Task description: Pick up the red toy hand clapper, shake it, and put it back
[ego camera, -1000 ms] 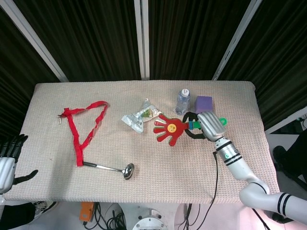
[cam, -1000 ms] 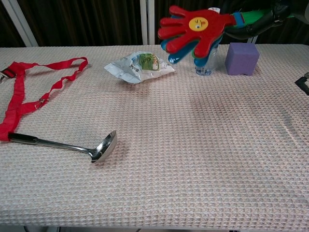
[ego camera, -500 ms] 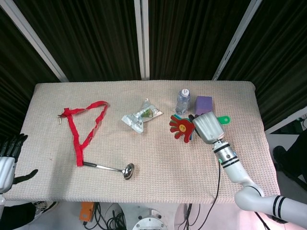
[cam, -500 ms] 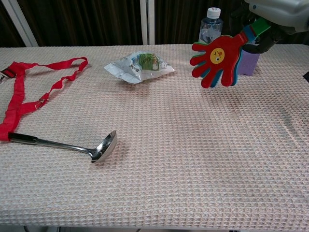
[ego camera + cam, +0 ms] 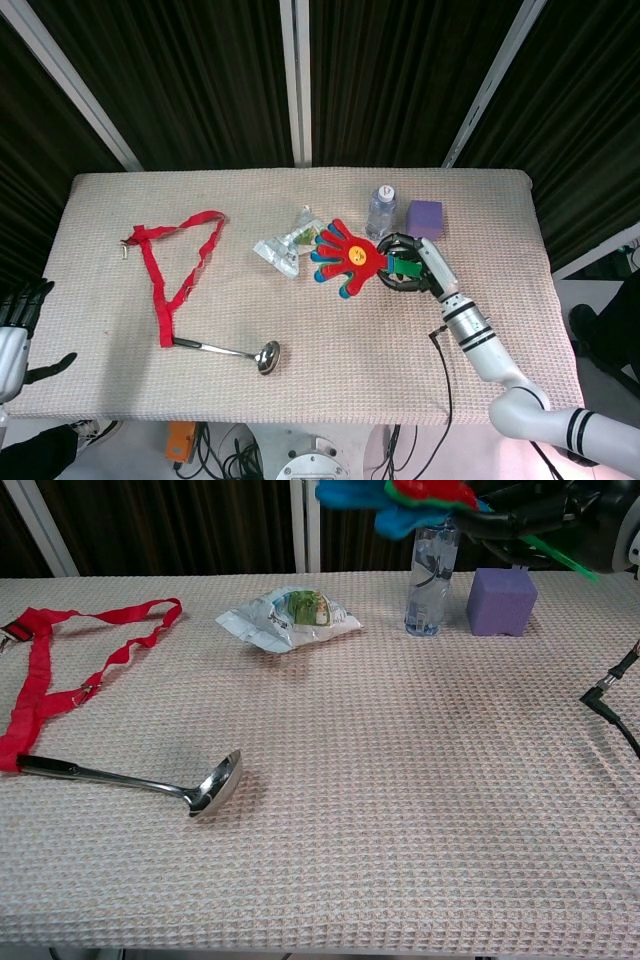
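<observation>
Right now we are holding the red toy hand clapper [image 5: 345, 258] up off the table [image 5: 300, 390] with our right hand [image 5: 410, 267], whose dark fingers are wrapping around the clapper's green handle. From the head view, the clapper's red palm with its yellow face is fanning out toward the left, with blue and green layers peeking from beneath it, and it is sitting over the spot between the crumpled snack packet [image 5: 292, 240] and the water bottle [image 5: 380, 210]. In the chest view, the clapper [image 5: 400, 494] is riding high at the top edge of the frame, above the bottle [image 5: 428, 575], so we are seeing it mostly edge-on, while the right hand [image 5: 560, 515] is gripping the handle at the upper right.

Our left hand [image 5: 12, 335] is hanging at the far left edge of the head view, off the table, with its fingers apart and nothing in them.

On the woven cloth, a purple block [image 5: 502, 601] is standing just beside the bottle. A red strap [image 5: 170, 265] is lying in a loop on the left half, and a metal ladle [image 5: 240, 352] is resting near its lower end. A black cable [image 5: 612, 695] is trailing along the right side.
</observation>
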